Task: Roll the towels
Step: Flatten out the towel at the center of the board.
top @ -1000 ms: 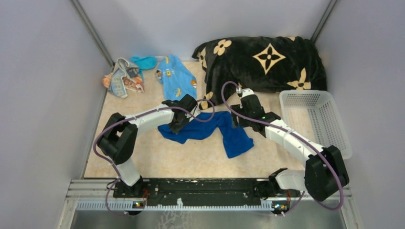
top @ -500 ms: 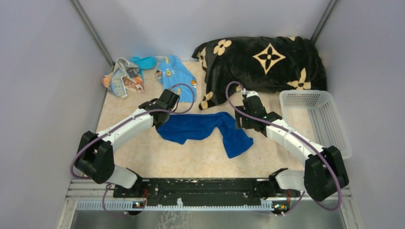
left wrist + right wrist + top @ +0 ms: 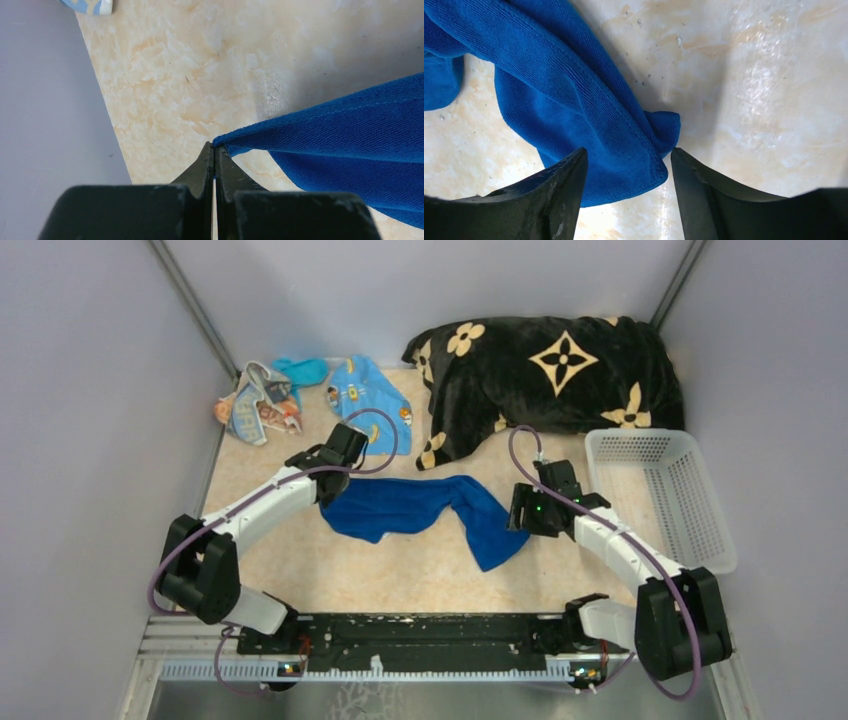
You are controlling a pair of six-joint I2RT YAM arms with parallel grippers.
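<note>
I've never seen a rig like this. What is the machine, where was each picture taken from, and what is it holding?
These are two robot arms bolted at the near edge of a table, each ending in a two-finger gripper. The wide picture looks down from above; the two close-ups come from cameras on the wrists. On it lie a dark blue towel, a grey-blue and orange printed towel, a turquoise towel, a light blue printed towel, a black flowered blanket and a white basket. The left gripper is pinched shut on a corner of the dark blue towel. The right gripper is open, its fingers either side of another corner, holding nothing.
</note>
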